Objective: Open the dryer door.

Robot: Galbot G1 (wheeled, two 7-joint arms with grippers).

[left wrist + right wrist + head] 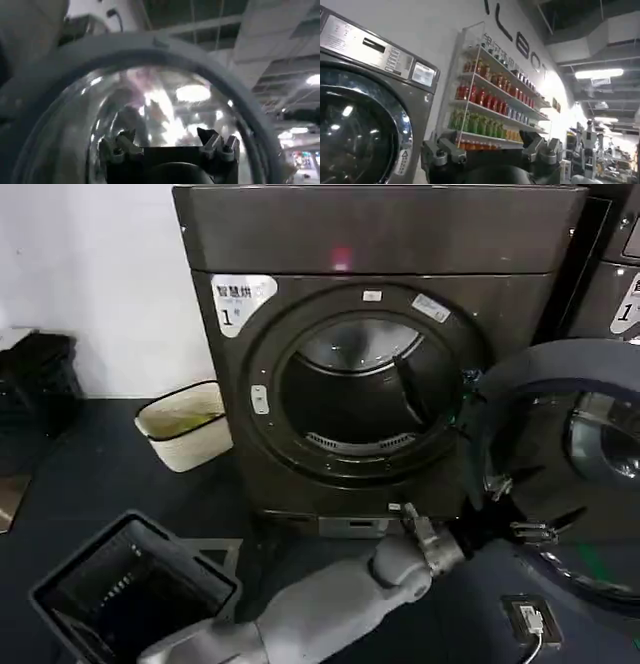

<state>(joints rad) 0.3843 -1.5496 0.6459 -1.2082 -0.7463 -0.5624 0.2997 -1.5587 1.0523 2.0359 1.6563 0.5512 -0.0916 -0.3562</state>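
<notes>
Dryer door (560, 474): swung wide on its right-hand hinge, at 3 o'clock from the drum opening (365, 399); grey inner face turned toward the robot, so the task reads as essentially done.
Drum opening: fully exposed, steel drum and paddle visible inside.
Left end effector (510, 509): arm reaches across from 7 o'clock to the door's inner rim; fingers (125, 145) spread, released, empty, poised just before the glass bowl (165, 110). Probably pushing the door outward rather than gripping it.
Right end effector (492, 152): parked away from the door, fingers apart, holding nothing, facing a second machine (360, 110) and a bottle shelf (490, 100).
Waste basket (185, 424): floor, 9 o'clock of the dryer, clear of the door's swing.
</notes>
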